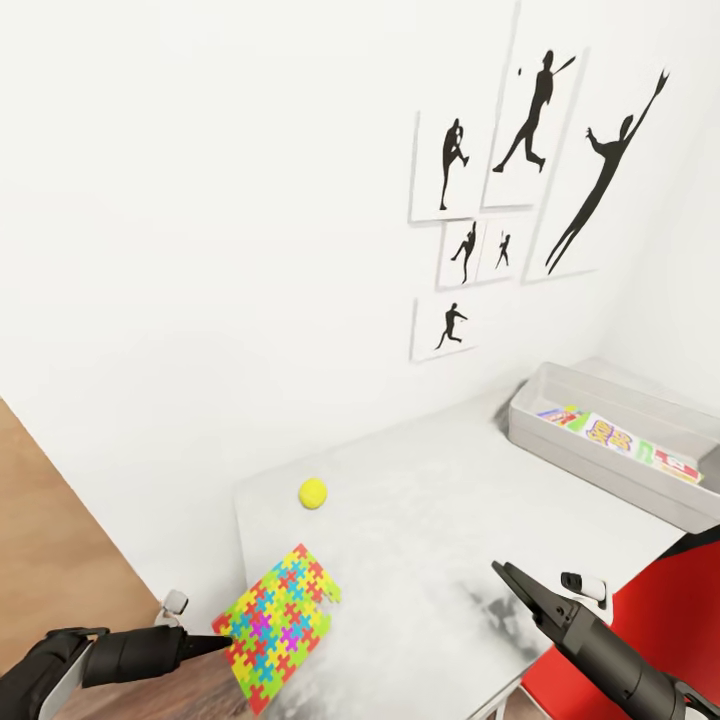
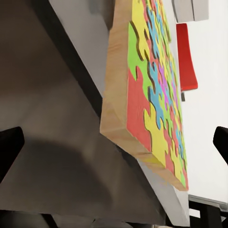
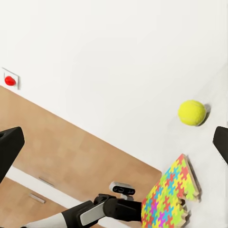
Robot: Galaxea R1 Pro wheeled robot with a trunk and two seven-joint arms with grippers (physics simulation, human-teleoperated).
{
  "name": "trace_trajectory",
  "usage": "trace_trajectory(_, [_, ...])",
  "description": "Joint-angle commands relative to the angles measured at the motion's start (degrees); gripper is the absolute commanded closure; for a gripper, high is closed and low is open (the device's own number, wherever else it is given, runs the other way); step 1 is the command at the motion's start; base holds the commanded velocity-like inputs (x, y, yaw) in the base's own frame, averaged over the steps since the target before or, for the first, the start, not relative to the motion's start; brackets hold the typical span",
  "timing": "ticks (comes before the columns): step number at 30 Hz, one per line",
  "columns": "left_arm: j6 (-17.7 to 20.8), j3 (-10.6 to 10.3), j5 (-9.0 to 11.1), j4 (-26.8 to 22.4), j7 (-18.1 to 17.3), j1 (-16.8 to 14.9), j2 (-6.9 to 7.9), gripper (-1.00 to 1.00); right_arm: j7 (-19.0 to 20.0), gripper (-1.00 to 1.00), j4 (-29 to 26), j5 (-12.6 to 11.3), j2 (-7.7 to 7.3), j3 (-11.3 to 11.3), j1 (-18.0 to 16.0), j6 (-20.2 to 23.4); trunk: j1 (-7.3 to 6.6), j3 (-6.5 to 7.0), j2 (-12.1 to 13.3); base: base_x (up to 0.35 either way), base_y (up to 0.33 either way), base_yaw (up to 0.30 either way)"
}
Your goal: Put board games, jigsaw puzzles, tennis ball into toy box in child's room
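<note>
The left gripper (image 1: 215, 645) is reaching with its fingers apart toward the jigsaw puzzle (image 1: 278, 625), which is overhanging the table (image 1: 430, 520) edge near the tennis ball (image 1: 312, 492), probably to grasp it there; the right gripper (image 1: 515, 585) is waiting open.

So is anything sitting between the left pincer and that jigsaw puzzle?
Nothing visible. The left pincer is already at the near edge of the jigsaw puzzle, which overhangs the table corner. The tennis ball lies beyond it, apart.
</note>
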Motion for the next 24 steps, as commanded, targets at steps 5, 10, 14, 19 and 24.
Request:
trace_trajectory(5, [0.6,-0.42,0.38,0.0,-0.08,-0.06,0.06,-1.0,-0.06,-1.0,-0.01,-0.34,-0.02,-0.02,0.02,0.4,0.01,-0.05,-0.04,0.055,-0.057,0.0])
trace_trajectory(10, [0.6,-0.37,0.38,0.0,-0.08,-0.07,0.01,-1.0,-0.06,-1.0,-0.03,-0.34,-0.03,-0.02,0.02,0.45,0.01,-0.05,-0.04,0.028,-0.011,0.0])
trace_trajectory(14, [0.6,-0.35,0.38,0.0,-0.08,-0.06,-0.02,-1.0,-0.06,-1.0,-0.01,-0.34,-0.02,-0.02,0.01,0.46,0.01,-0.05,-0.04,0.015,-0.002,0.0])
trace_trajectory(19, [0.6,-0.34,0.41,0.0,-0.08,-0.05,-0.1,-1.0,-0.06,-1.0,-0.01,-0.34,-0.03,-0.02,0.01,0.46,0.01,-0.05,-0.04,0.003,0.0,0.0])
trace_trajectory(24, [0.6,-0.34,0.38,0.0,-0.08,-0.05,-0.11,-1.0,-0.06,-1.0,0.0,-0.34,-0.04,-0.02,0.02,0.5,0.01,-0.05,-0.04,0.0,0.0,0.0])
